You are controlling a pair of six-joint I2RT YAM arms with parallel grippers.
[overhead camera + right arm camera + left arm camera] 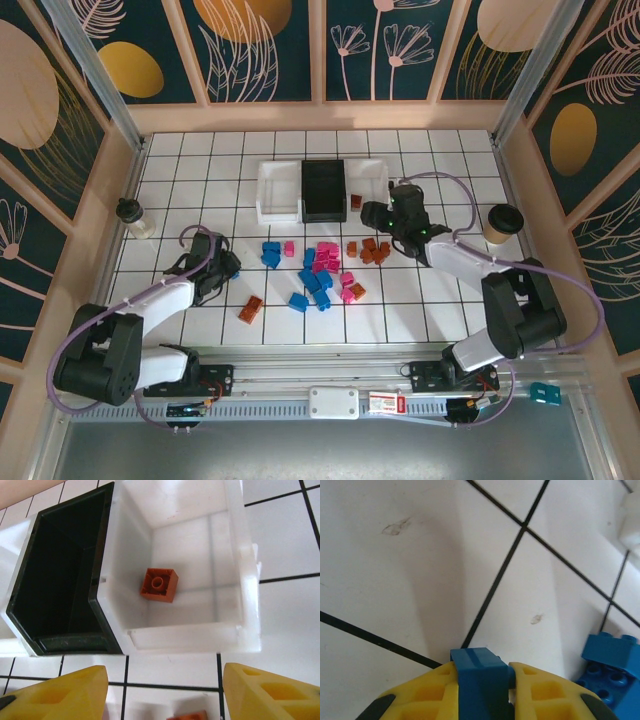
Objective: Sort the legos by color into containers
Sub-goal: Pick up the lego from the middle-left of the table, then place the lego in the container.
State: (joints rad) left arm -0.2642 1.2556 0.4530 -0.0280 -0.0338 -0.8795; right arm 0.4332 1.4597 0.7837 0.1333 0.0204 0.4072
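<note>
In the left wrist view my left gripper (pixel 483 676) is shut on a blue lego (pixel 479 666), just above the white tiles; another blue lego (pixel 612 667) lies to its right. From above, the left gripper (pixel 230 268) sits left of the scattered legos: blue ones (pixel 312 285), pink ones (pixel 325 256) and orange-brown ones (pixel 373 250). My right gripper (pixel 165 682) is open and hovers just before the right white container (pixel 190 637), which holds one orange lego (pixel 159 584). The black container (pixel 55 580) beside it looks empty. The left white container (pixel 278 190) stands at the far side.
A paper cup with a dark lid (pixel 502 223) stands at the right, and a small clear bottle (pixel 135 217) at the left wall. One orange lego (pixel 250 310) lies apart near the front. Wooden walls border the tiled table (pixel 440 300).
</note>
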